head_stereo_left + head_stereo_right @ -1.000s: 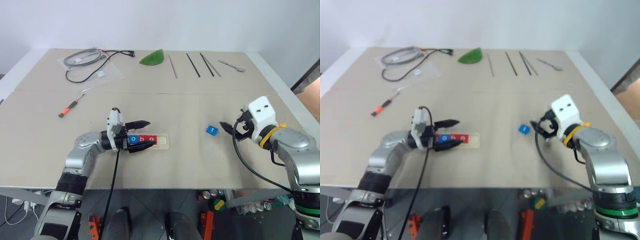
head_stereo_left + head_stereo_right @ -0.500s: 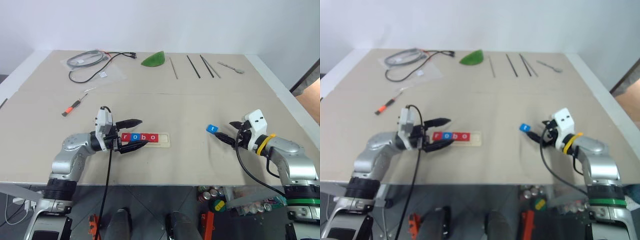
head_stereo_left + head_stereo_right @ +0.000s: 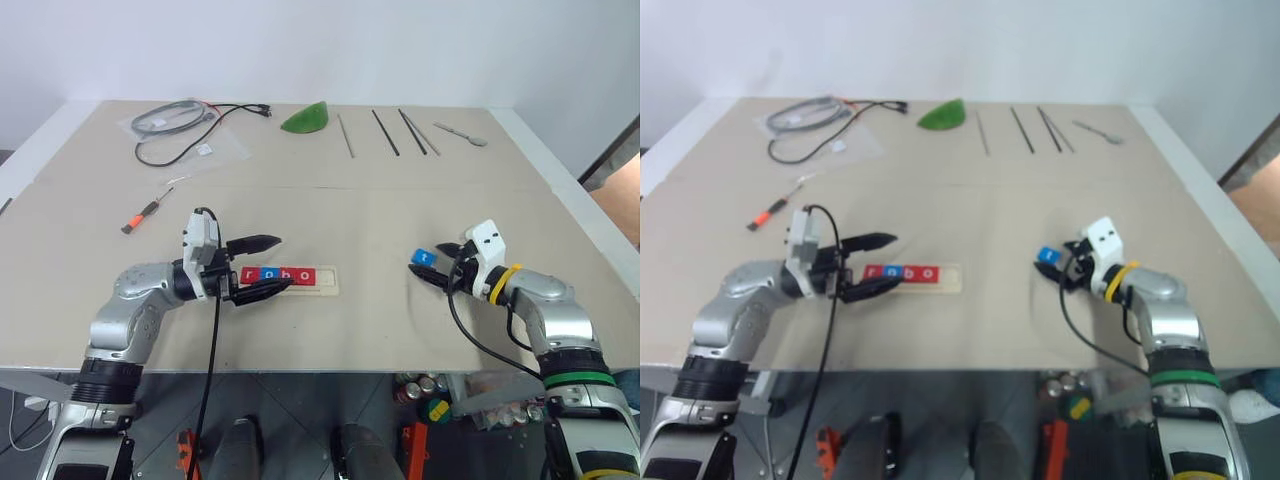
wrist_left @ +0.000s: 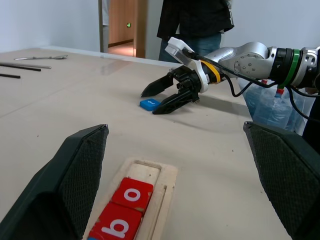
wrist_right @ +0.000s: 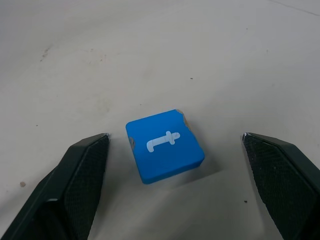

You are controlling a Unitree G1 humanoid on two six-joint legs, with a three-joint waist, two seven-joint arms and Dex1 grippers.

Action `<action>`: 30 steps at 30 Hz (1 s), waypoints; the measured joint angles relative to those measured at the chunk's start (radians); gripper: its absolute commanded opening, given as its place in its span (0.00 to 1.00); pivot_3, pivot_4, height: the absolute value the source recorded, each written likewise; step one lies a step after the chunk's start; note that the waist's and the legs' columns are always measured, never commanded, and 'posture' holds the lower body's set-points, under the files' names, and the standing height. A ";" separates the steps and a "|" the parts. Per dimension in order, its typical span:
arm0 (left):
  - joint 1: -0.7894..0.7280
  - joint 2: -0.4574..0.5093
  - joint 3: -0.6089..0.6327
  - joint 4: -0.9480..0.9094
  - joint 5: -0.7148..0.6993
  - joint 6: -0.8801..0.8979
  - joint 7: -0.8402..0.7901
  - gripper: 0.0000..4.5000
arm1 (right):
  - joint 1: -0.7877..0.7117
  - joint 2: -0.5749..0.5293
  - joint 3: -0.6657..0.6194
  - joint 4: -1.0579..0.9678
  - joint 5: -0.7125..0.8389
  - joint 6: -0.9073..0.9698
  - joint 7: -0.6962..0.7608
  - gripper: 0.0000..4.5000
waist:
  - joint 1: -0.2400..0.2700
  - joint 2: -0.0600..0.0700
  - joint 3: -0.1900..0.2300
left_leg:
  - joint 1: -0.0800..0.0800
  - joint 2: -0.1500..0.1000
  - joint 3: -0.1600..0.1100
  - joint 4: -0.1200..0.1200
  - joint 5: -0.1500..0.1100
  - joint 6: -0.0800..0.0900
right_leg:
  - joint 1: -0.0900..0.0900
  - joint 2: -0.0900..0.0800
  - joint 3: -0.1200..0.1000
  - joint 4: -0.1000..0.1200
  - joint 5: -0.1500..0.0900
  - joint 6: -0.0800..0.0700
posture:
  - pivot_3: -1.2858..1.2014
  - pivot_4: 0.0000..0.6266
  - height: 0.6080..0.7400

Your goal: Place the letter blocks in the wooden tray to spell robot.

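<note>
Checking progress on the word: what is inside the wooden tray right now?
The wooden tray holds four letter blocks in a row, reading r, o, b, o. Its right-end slot is bare. The left gripper's lower finger crosses the tray's left end, covering part of it.

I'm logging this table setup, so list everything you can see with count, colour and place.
letter blocks: four, red and blue, in the tray
blue t block: one, on table between the right fingers
wooden tray: one, pale, near edge
cables: two, grey and black, far left
screwdriver: one, orange-handled, left
green piece: one, far edge
thin rods: four, black and grey, far edge
spoon: one, grey, far right
person: one, dark top, beyond table
left gripper: open, at tray
right gripper: open
</note>
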 measured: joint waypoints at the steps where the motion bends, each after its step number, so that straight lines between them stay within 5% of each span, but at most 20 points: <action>1: 0.001 0.002 0.001 0.000 0.000 0.000 0.001 1.00 | 0.000 0.001 0.000 0.003 0.000 -0.003 0.001 0.74 | 0.000 0.000 0.000 | 0.000 0.000 0.000 0.000 0.000 0.000 | 0.000 0.000 0.000 0.000 0.000 0.000 | 0.52 0.24 1.00; 7: 0.016 0.022 0.022 -0.013 0.000 0.000 0.024 1.00 | 0.010 0.003 -0.002 0.001 0.009 -0.011 0.021 0.28 | 0.000 0.000 0.000 | 0.000 0.000 0.000 0.000 0.000 0.000 | 0.001 0.000 0.001 0.000 0.001 0.000 | 0.52 0.24 1.00; 16: 0.067 0.065 0.083 -0.036 -0.003 0.001 0.055 1.00 | 0.066 0.028 0.002 -0.228 0.063 0.121 0.022 0.27 | -0.006 0.001 0.000 | 0.001 0.000 0.001 -0.001 0.000 -0.001 | -0.002 0.000 0.002 0.000 0.002 -0.001 | 0.52 0.24 1.00; 22: 0.140 0.133 0.097 -0.119 -0.041 0.064 0.043 1.00 | -0.058 0.043 0.083 -0.512 0.206 0.285 0.139 0.27 | -0.012 0.001 0.000 | 0.002 0.002 0.000 -0.001 0.000 -0.001 | -0.002 0.001 0.002 0.002 0.001 -0.002 | 0.52 0.24 1.00; 30: 0.160 0.156 0.103 -0.152 -0.046 0.068 0.039 1.00 | -0.171 0.067 0.290 -0.403 0.121 0.219 0.280 0.27 | 0.002 0.000 0.000 | 0.002 0.001 0.005 -0.001 -0.002 -0.004 | -0.002 -0.004 0.001 0.001 0.002 -0.004 | 0.52 0.24 1.00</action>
